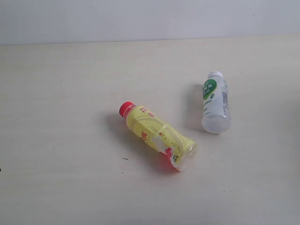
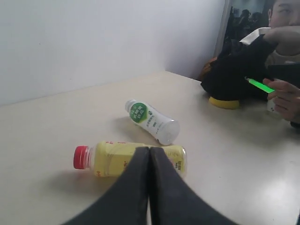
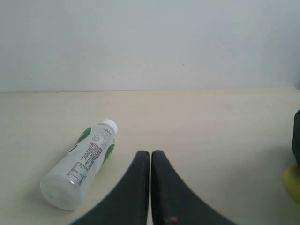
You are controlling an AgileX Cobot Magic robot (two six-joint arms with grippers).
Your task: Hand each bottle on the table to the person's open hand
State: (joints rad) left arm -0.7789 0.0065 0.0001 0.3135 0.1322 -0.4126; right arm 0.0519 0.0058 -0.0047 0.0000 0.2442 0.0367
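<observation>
Yellow bottle: lying on its side on the table, red cap on.
White bottle: lying on its side near the yellow bottle, not touching it.
Left fingers: pressed together, empty.
Right fingers: pressed together, empty.

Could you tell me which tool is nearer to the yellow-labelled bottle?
Left. The left tool is right before the yellow-labelled bottle; the right tool sees the white bottle instead.

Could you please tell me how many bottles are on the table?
2: the yellow-labelled bottle lies near the middle; the white bottle lies apart, to its right. Others may be out of view.
</observation>
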